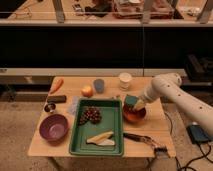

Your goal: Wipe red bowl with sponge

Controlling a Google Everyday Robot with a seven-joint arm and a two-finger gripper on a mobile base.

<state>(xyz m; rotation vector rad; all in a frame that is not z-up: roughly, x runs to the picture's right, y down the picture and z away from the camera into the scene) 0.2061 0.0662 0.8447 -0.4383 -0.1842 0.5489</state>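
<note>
The red bowl [134,116] sits on the wooden table [45,142] just right of the green tray [111,123]. The sponge [131,101], teal-green on top with a pale yellow layer, is over the bowl's back part, touching or just above its inside. My gripper [138,104] comes in from the right on the white arm [172,92] and is shut on the sponge. The sponge and gripper hide the bowl's far rim.
The tray holds dark grapes [91,115] and a banana [101,137]. A purple bowl [53,127] stands front left. A carrot [56,84], an apple [87,91], a grey-blue cup [99,85] and a white cup [125,80] stand at the back. A dark-handled tool [142,138] lies near the front right edge.
</note>
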